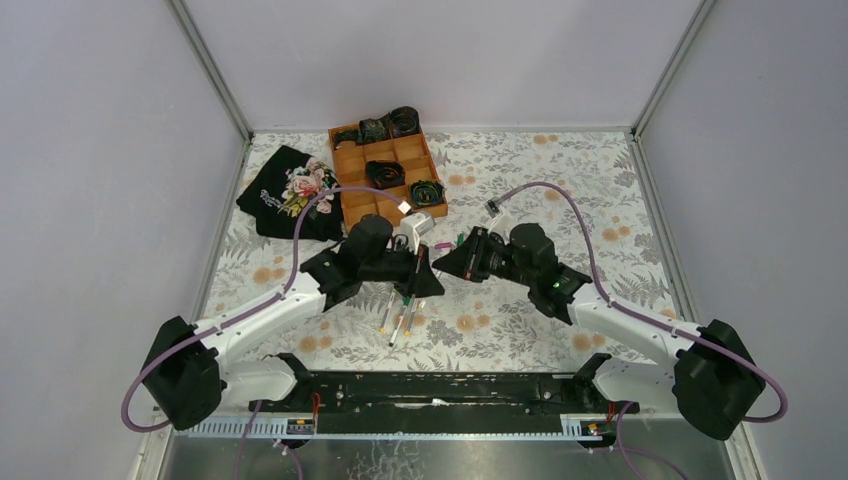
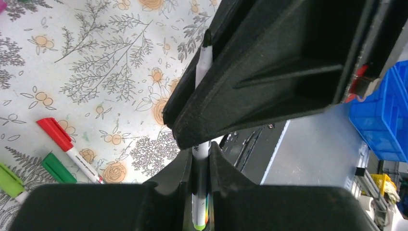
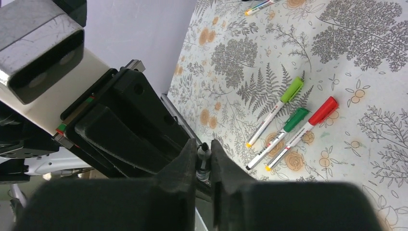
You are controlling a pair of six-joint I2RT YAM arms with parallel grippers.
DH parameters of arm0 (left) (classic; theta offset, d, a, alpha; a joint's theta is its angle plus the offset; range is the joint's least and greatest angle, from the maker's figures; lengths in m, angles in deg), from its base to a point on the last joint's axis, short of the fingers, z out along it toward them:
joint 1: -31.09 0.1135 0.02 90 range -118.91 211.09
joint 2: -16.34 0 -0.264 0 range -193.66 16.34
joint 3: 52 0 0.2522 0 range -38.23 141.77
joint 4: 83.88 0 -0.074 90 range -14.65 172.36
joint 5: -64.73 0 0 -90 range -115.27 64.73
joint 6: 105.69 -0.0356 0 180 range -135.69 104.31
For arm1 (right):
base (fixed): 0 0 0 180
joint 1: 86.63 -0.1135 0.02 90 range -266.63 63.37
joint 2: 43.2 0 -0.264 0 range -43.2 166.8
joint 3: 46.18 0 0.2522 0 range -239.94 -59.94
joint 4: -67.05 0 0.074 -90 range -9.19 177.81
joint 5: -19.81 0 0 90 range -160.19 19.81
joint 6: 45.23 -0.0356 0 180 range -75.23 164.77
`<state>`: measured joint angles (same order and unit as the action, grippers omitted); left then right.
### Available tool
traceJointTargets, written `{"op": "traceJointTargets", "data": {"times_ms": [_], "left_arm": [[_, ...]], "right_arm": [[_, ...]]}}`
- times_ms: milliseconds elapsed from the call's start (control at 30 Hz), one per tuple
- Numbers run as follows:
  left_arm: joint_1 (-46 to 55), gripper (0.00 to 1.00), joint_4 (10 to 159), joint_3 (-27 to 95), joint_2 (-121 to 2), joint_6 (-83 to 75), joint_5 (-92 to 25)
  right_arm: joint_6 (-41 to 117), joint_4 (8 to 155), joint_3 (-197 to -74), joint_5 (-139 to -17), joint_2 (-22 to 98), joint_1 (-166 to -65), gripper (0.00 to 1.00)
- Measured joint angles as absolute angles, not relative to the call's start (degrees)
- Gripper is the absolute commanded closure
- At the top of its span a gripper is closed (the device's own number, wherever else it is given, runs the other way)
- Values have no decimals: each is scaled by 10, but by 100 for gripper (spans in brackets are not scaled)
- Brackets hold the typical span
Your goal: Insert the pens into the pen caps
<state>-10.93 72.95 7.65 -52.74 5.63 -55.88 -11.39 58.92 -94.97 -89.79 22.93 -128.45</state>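
My left gripper (image 2: 201, 159) is shut on a white pen (image 2: 203, 67) with a lime end, held above the table. Its dark tip (image 3: 204, 156) sits between the narrow jaws of my right gripper (image 3: 204, 161), which looks shut on that end. In the top view the two grippers meet tip to tip, left (image 1: 428, 272) and right (image 1: 458, 263). Three capped pens lie side by side on the cloth: lime cap (image 3: 292, 90), dark green cap (image 3: 297, 118), red cap (image 3: 323, 110). A magenta cap (image 2: 2, 6) shows at the frame's corner.
A wooden compartment tray (image 1: 345, 170) with black coils stands at the back. A black floral cloth (image 1: 290, 190) lies to its left. Another pen (image 3: 260, 5) lies farther off. A blue bin (image 2: 385, 120) is beyond the table's near edge.
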Motion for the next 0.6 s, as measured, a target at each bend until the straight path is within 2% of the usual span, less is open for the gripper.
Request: {"op": "traceJointTargets", "data": {"times_ms": [67,100,167,267,367,467,600], "left_arm": [[-111,100,735,70,-522,60,-537],[-111,100,734,69,-518,62,-521],[-96,100,733,66,-502,67,-490],[-37,100,737,66,-479,70,-469],[38,100,738,70,-470,69,-466],[103,100,737,77,-470,60,-466],[141,100,737,86,-469,31,-446]], "right_arm": [[-101,606,-959,-888,231,-1285,48],[-91,625,-968,-879,231,-1286,42],[-64,671,-990,-850,232,-1286,36],[-7,764,-1048,-776,253,-1286,37],[44,834,-1102,-710,297,-1286,45],[89,884,-1148,-671,356,-1286,47],[148,919,-1200,-650,447,-1286,47]]}}
